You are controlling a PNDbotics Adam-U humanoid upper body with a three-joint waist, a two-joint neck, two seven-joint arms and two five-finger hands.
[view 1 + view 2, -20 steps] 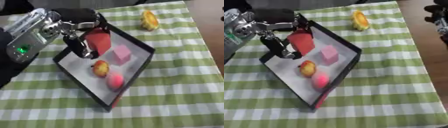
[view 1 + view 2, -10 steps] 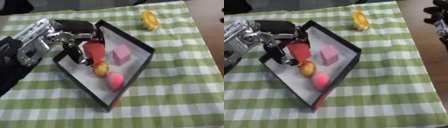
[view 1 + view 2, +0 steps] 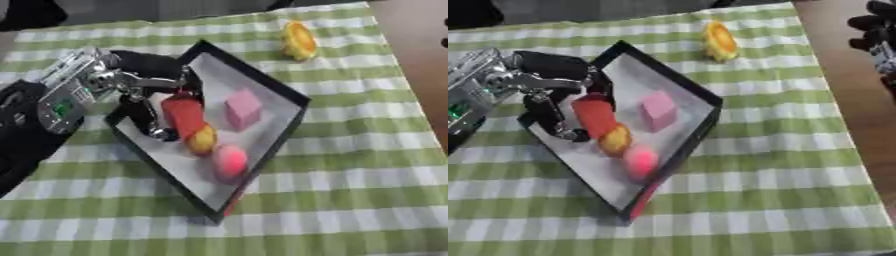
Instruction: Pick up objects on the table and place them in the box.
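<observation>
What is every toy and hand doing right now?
left hand: over the box, fingers curled round the red block.
red block: held, inside the box.
pink cube: resting in the box.
yellow-orange fruit: in the box, beside the red block.
pink ball: in the box.
box: open.
orange toy: on the tablecloth, outside the box.
right hand: at the right edge, idle.

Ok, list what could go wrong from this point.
1. The left hand has the red object low inside the box, right next to the small yellow-orange fruit. Letting go there may knock it into the pink round object.
2. The fingers could catch the box's near wall on the way out and drag it across the checked cloth.
3. The yellow object outside looks round and may roll.
</observation>
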